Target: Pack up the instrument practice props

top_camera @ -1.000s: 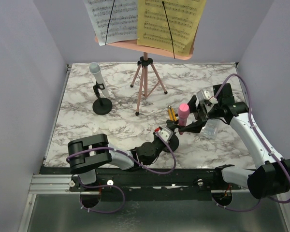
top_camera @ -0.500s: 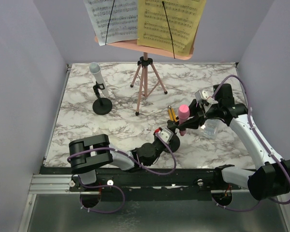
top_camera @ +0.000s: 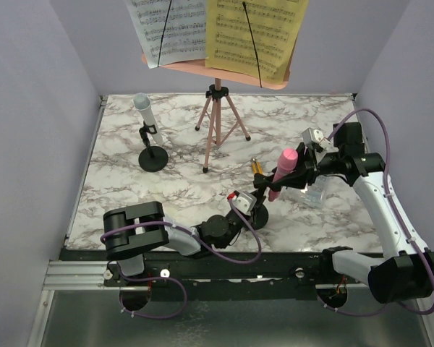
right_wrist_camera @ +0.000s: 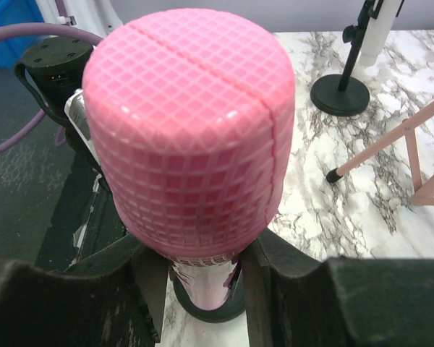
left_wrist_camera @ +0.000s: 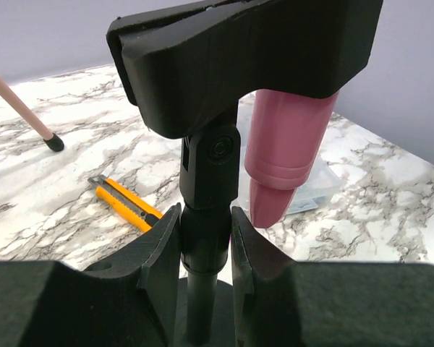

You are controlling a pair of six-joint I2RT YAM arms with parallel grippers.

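Note:
The pink microphone sits tilted in the clip of a black mic mount at centre-right. My right gripper is shut on the microphone just under its gridded head. My left gripper is shut on the mount's stem, below the clip. The grey-white microphone stands in the other round-based mount at the far left. At the back, the pink music rack on its tripod carries white pages and yellow pages.
A yellow-and-black cutter lies just behind the held mount. A clear plastic box rests under my right arm. A tripod leg ends to the left of the pink microphone. Walls enclose the marble table on three sides.
My right gripper's jaws have closed on the pink microphone. The right arm has drawn back to the right, and the microphone's head now leans up and right.

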